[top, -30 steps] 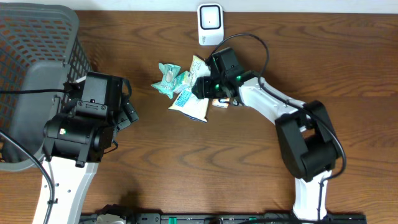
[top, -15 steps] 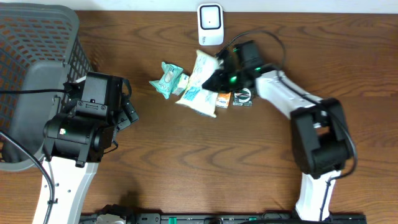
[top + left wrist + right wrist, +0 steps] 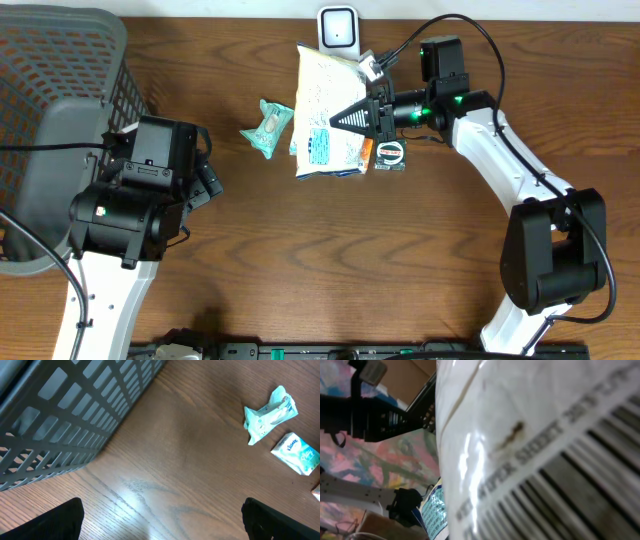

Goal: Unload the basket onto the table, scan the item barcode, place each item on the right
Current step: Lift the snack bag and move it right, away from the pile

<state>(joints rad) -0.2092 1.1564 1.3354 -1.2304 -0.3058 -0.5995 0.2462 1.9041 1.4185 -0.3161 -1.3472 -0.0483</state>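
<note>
Gripping white packet (image 3: 322,95) (right hand (image 3: 368,115))

Dark wood-grain surface (image 3: 300,260); grey mesh basket (image 3: 60,60) at its far left corner; white scanner (image 3: 338,38) at the far edge; crumpled teal packet (image 3: 268,127) near the middle, tissue pack (image 3: 296,453) just beside it.

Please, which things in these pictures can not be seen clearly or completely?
- Right wrist view: the white packet fills most of the frame and hides the right jaws. Its barcode is cut off by the edges and its print is blurred.
- Overhead view: the small items beside the packet are too small to identify.
- Left wrist view: the left jaws show only as dark tips in the bottom corners. One object is cut off by the right edge.
</note>
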